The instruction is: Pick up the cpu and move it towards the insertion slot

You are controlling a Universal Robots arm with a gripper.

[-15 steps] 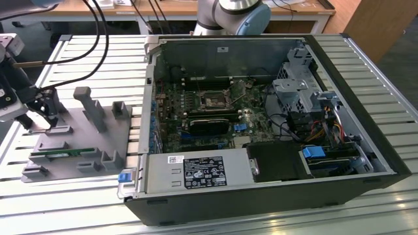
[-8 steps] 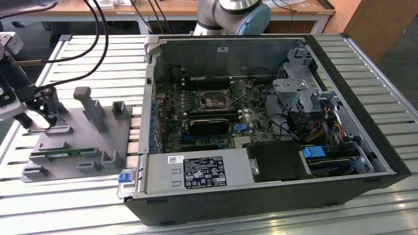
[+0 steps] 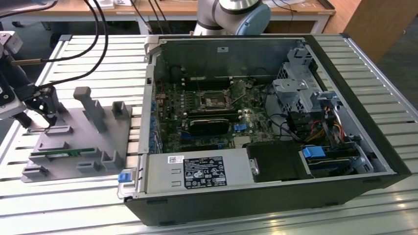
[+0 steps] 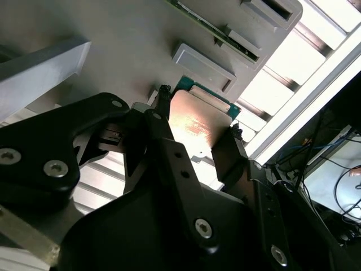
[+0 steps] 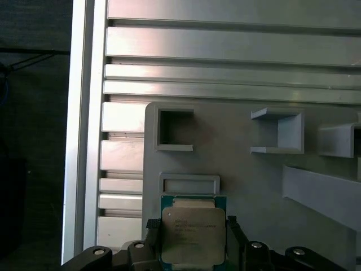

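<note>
The black two-fingered gripper [image 5: 193,230] grips the cpu [image 5: 193,240], a flat, near-square chip with a silver-grey metal lid on a green board. In both wrist views the jaws look closed against two opposite edges, so the chip sits squarely between them and has no long axis to favour. Whether it rests on the pale grey plastic fixture tray [image 5: 254,180] beneath or hangs just clear of it cannot be told. In the exterior view the gripper stands at nine o'clock over that tray, the chip a bright, shiny patch between its fingers, with a thin green memory stick [image 3: 62,152] near it toward six o'clock. The insertion slot [image 3: 214,102], a square socket with a dark centre and a shiny metal frame, lies well apart toward three o'clock, past the side wall of the open black computer case [image 3: 261,200].
</note>
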